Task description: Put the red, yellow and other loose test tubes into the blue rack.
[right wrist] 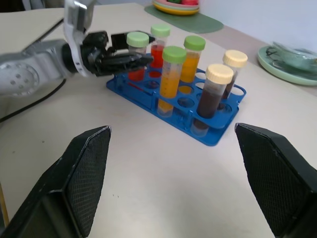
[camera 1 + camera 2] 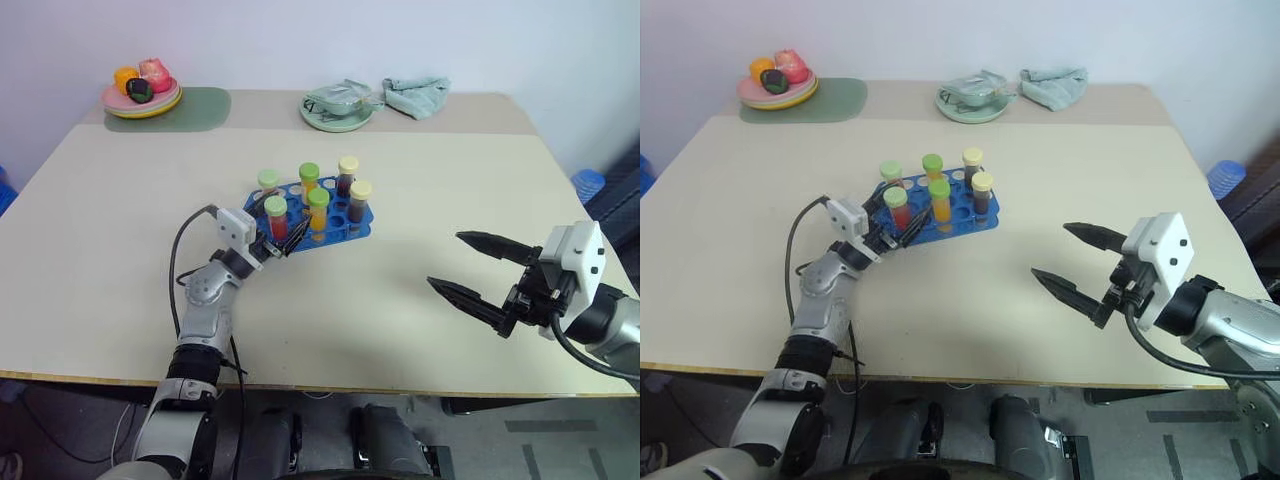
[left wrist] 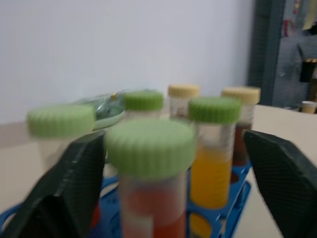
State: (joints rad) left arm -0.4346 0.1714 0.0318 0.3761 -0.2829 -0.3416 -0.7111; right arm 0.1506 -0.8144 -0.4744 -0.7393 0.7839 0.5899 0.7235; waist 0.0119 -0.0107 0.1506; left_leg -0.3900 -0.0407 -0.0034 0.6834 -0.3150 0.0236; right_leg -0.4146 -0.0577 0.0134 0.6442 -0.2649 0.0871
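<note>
The blue rack (image 2: 362, 224) stands at the table's middle with several capped test tubes upright in it. Among them are a red tube with a green cap (image 2: 276, 216), two yellow-orange ones with green caps (image 2: 318, 213) and two dark ones with pale yellow caps (image 2: 360, 201). My left gripper (image 2: 284, 237) is at the rack's near left corner, open. Its fingers (image 3: 74, 183) stand on either side of the red tube (image 3: 151, 198) without touching it. My right gripper (image 2: 445, 259) hovers open over the table to the right of the rack, holding nothing.
A plate of fruit (image 2: 142, 98) on a green mat (image 2: 200, 105) sits at the back left. A green plate with a wrapped item (image 2: 338, 108) and a crumpled cloth (image 2: 417, 95) lie at the back centre. The table's front edge is close below both arms.
</note>
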